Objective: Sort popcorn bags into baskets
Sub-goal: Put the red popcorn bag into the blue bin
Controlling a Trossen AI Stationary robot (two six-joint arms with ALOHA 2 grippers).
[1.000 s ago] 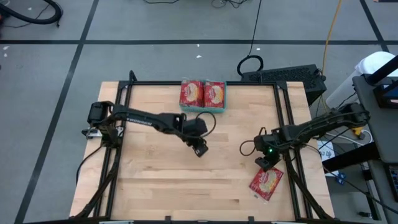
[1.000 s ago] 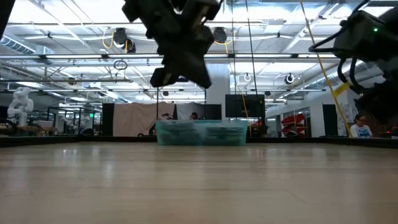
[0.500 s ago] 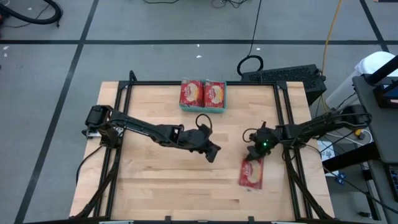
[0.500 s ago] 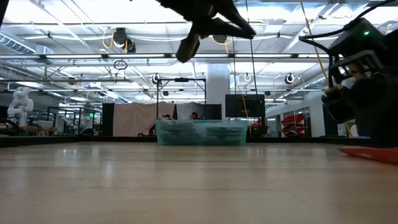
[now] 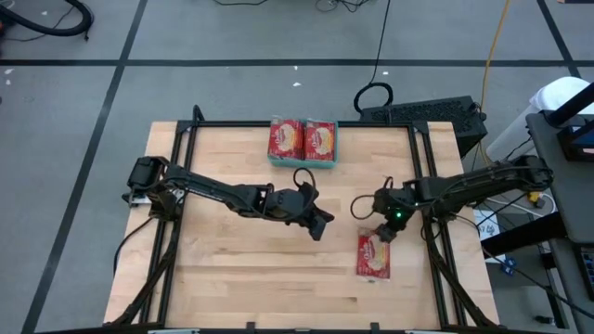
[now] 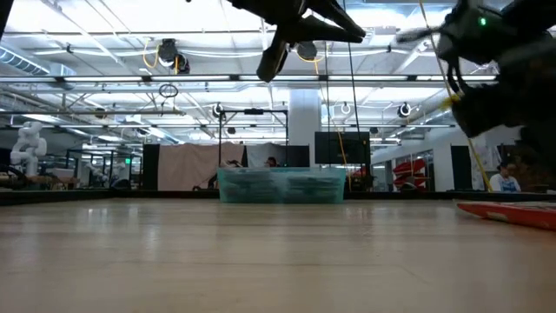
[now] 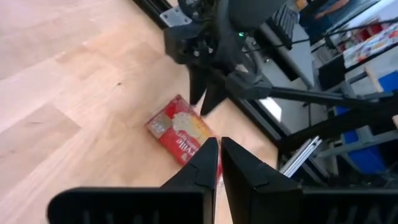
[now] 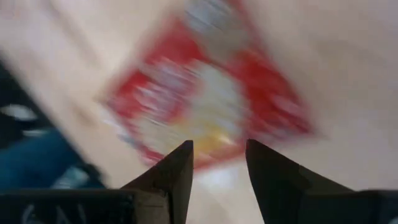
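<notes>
Right gripper (image 5: 380,231): my fingers stand apart with nothing between them; I hang just above the table (image 5: 232,278), near its right rail.
Loose popcorn bag (image 5: 374,257): red face up, flat on the wood, just below and ahead of my right fingertips (image 8: 180,163); apart from them, not touching.
Left gripper (image 5: 316,225): my fingers are pressed together and empty; I hover over the middle of the table, with the loose bag ahead of me and my right gripper just beyond it.
Basket (image 5: 303,160): teal tray at the far edge of the table, well apart from both my grippers.
Bags in basket (image 5: 303,140): two red packets side by side, faces up, filling the tray.
Low view: basket (image 6: 281,185) sits far ahead; the loose bag's edge (image 6: 508,211) shows at the right.
</notes>
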